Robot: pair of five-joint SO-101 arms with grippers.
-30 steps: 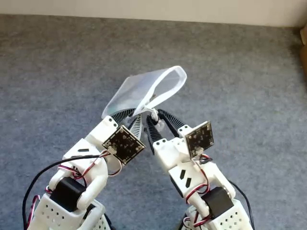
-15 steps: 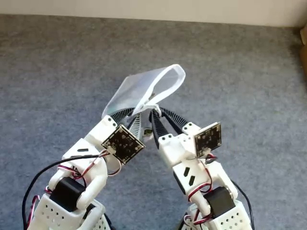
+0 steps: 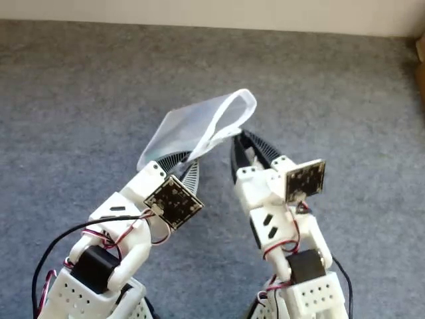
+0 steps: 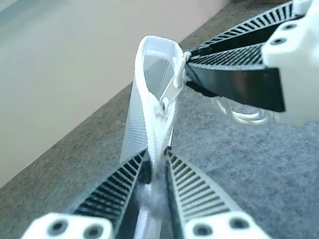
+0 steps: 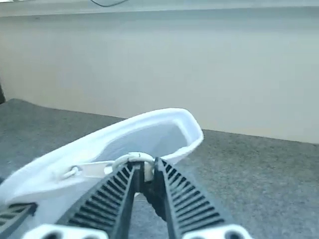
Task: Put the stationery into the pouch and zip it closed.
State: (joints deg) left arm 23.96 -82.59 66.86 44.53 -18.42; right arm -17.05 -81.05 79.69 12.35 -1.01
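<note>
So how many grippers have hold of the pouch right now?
2. The left gripper is clamped on one end of the pouch; the right gripper pinches its zipper pull, beside the open mouth.

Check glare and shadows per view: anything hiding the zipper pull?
High view: even light, no hard shadows on the carpet, no glare on the pouch. Left wrist view: sheen on a black finger of the right gripper; the white zipper pull sits against the white pouch. Right wrist view: bright wall behind, same white-on-white.
</note>
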